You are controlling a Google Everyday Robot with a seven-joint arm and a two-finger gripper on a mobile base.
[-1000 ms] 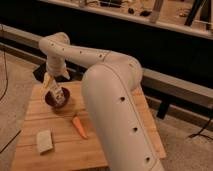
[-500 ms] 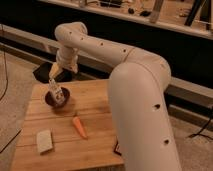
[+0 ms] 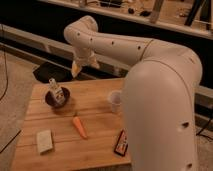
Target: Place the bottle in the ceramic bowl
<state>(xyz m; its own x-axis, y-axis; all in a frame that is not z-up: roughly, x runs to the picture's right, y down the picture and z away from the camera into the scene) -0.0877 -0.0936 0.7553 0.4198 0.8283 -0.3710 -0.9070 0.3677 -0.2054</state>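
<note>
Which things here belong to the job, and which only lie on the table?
Job: bottle, standing in the ceramic bowl; gripper, raised above and to the right of them.
Lying about: plastic cup, carrot, sponge, dark packet.

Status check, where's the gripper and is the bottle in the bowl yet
Gripper raised above the table's back edge, clear of everything. Bottle standing tilted inside the ceramic bowl. Nothing in the way; carrot and plastic cup sit apart.

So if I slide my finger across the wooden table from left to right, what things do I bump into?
Pale sponge block → bottle standing in the ceramic bowl → carrot → plastic cup → dark packet. The gripper hangs above the table, past the bowl.
</note>
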